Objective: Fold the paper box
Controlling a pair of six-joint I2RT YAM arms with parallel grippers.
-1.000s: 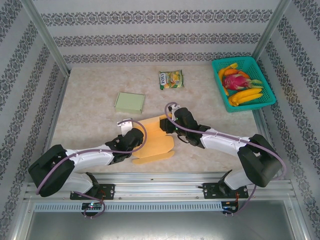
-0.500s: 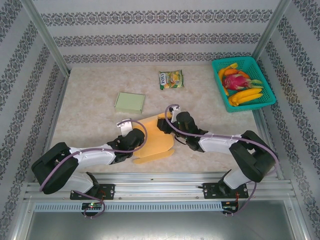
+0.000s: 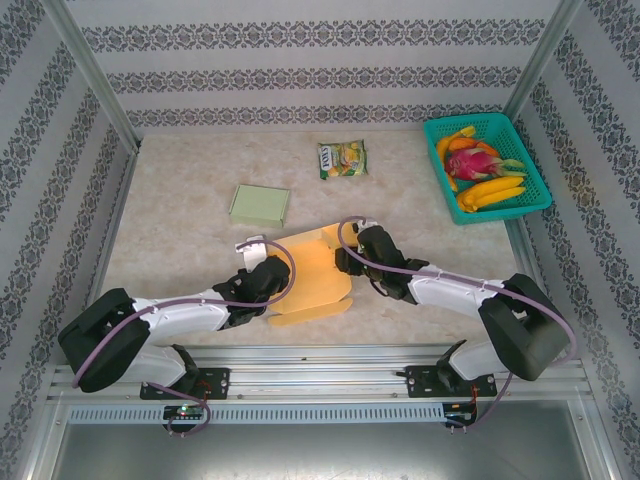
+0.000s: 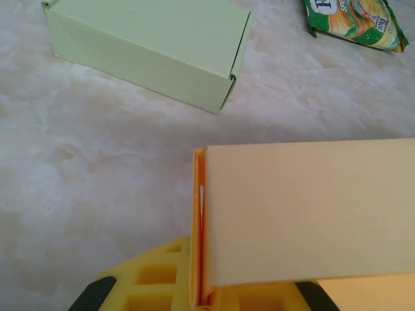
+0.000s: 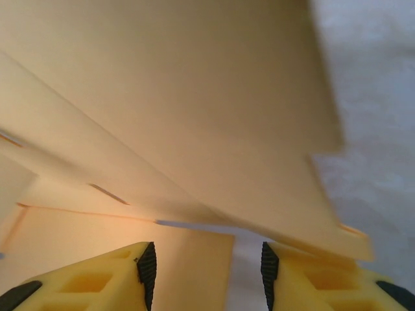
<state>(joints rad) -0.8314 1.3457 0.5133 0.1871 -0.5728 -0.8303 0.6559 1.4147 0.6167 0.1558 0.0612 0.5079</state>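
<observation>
From the top, the orange paper box (image 3: 312, 272) lies half folded on the table (image 3: 180, 180), close to the arms. The left gripper (image 3: 272, 290) is at the left side of the paper box and touches its edge. The right gripper (image 3: 349, 262) is at the right side of the paper box, right up against it. A flat green box (image 3: 260, 204) sits behind the paper box, a bit to the left and apart from it. A snack bag (image 3: 342, 159) lies farther back behind the paper box. A blue-green basket (image 3: 437, 128) with fruit (image 3: 482, 170) in it stands well off to the right of the paper box, at the back.

From the left wrist, the left gripper (image 4: 201, 299) is clamped tight on the paper box (image 4: 305, 207). It pinches a folded edge between its yellow fingers (image 4: 152, 285). The green box (image 4: 149, 45) lies past the paper box on the left. The snack bag (image 4: 356, 19) lies past it on the right.

From the right wrist, the right gripper (image 5: 206, 272) has its jaws apart and grips nothing. Its fingers (image 5: 91, 282) sit just below a slanted flap of the paper box (image 5: 168, 97). Bare table (image 5: 376, 97) shows to the right of the paper box.
</observation>
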